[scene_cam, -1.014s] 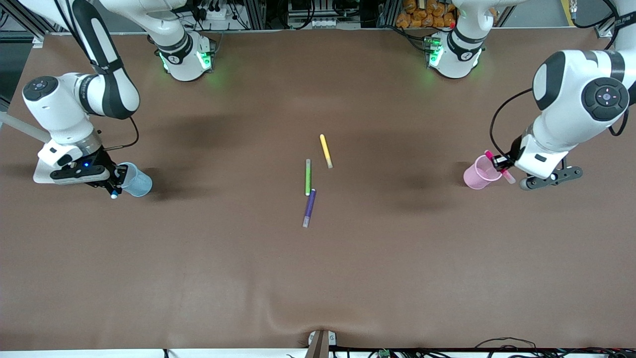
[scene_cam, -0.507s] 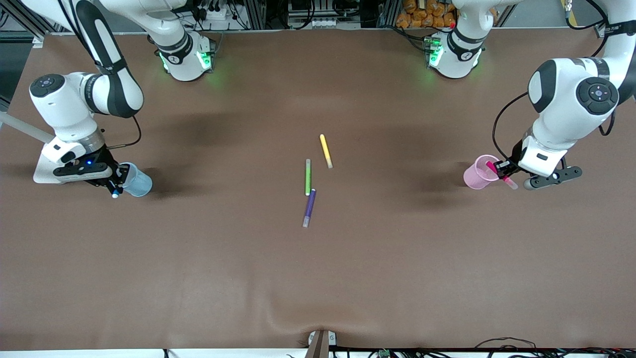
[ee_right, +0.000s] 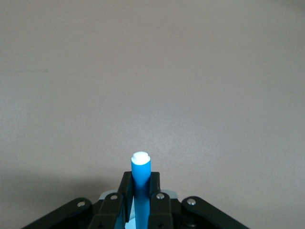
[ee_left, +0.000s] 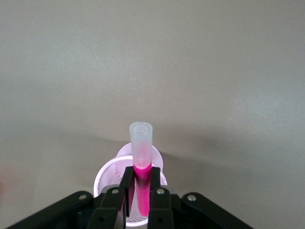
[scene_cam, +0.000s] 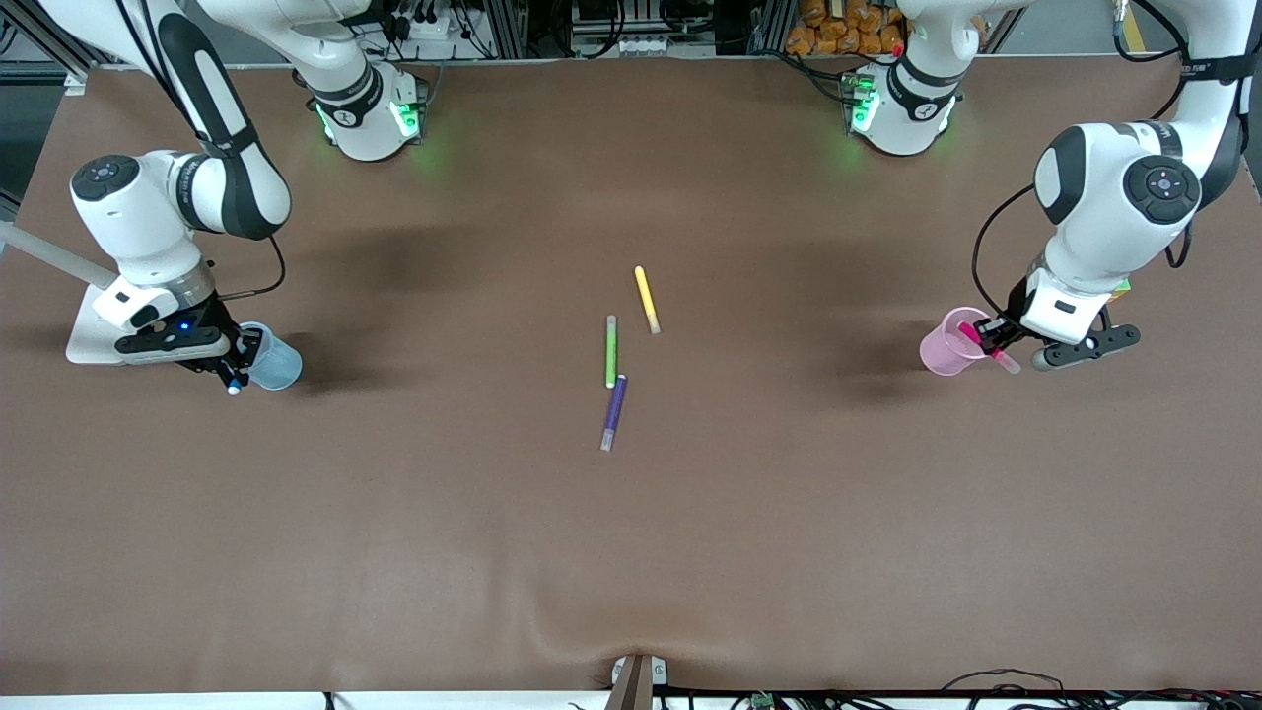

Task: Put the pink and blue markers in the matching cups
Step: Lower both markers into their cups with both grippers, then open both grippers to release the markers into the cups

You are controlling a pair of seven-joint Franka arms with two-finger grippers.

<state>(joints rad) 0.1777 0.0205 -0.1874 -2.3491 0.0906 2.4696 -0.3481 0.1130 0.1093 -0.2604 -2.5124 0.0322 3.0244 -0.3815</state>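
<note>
At the left arm's end of the table stands the pale pink cup. My left gripper is shut on the pink marker, which slants over the cup's rim. In the left wrist view the pink marker sits between the fingers, pale cap outward, its lower end inside the pink cup. At the right arm's end stands the pale blue cup. My right gripper is shut on the blue marker at that cup's mouth. The blue marker shows its white end in the right wrist view.
Three other pens lie mid-table: a yellow one, a green one and a purple one nearest the front camera. A white flat piece lies under the right arm's wrist at the table's end.
My left gripper has come down a little and tilted with its marker. The pink marker's lower end now sits deeper in the pink cup. The cups and loose pens have not moved.
</note>
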